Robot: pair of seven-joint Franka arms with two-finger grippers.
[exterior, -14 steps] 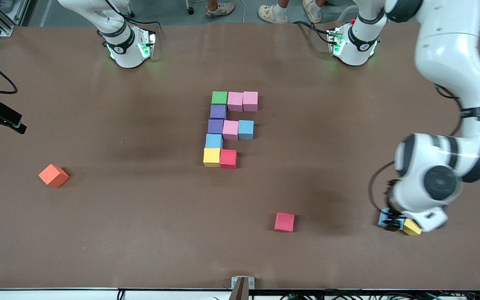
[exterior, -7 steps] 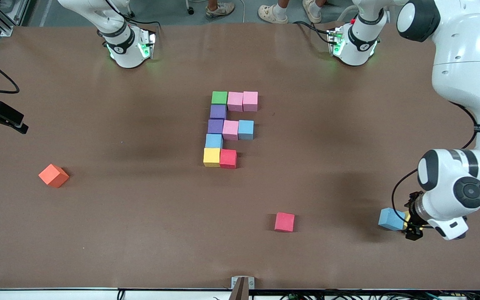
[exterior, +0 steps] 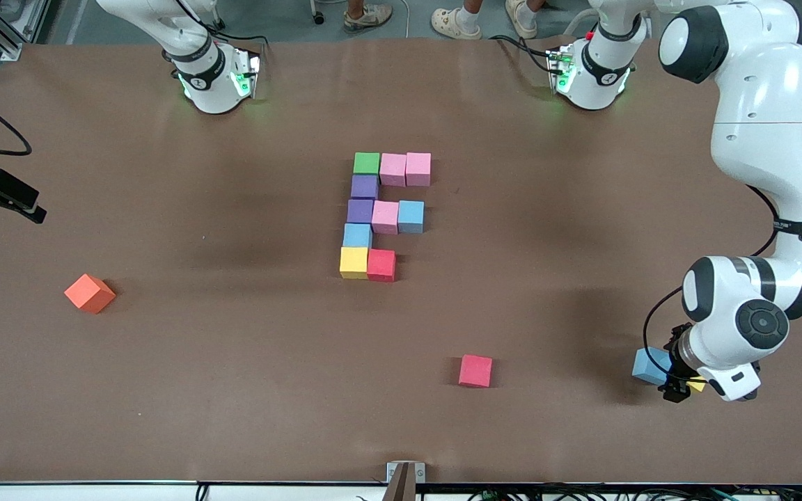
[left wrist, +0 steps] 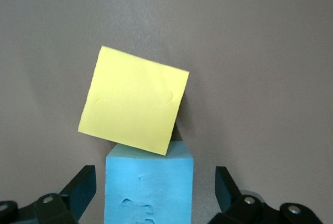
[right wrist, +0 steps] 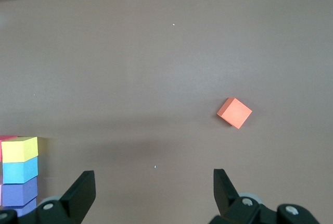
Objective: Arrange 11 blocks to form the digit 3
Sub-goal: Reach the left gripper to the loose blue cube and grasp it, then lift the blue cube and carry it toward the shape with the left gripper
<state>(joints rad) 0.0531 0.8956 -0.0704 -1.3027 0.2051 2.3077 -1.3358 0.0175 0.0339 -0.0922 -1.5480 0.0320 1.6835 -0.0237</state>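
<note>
In mid-table, several blocks touch in an E-like figure, from the green block down to the yellow and red blocks. A loose light blue block sits near the front edge at the left arm's end. My left gripper is low over it and open. One finger stands on each side, with a gap to the block. A loose yellow cube touches the block's edge. My right gripper is open, holds nothing, and shows at the left edge of the front view.
A loose red cube lies near the front edge, between the figure and the left gripper. An orange cube lies toward the right arm's end. The figure's edge shows in the right wrist view.
The left arm's hand shifted toward its own end of the table, uncovering the light blue block, then came partway back. The blocks stayed put. The right arm has not moved.
</note>
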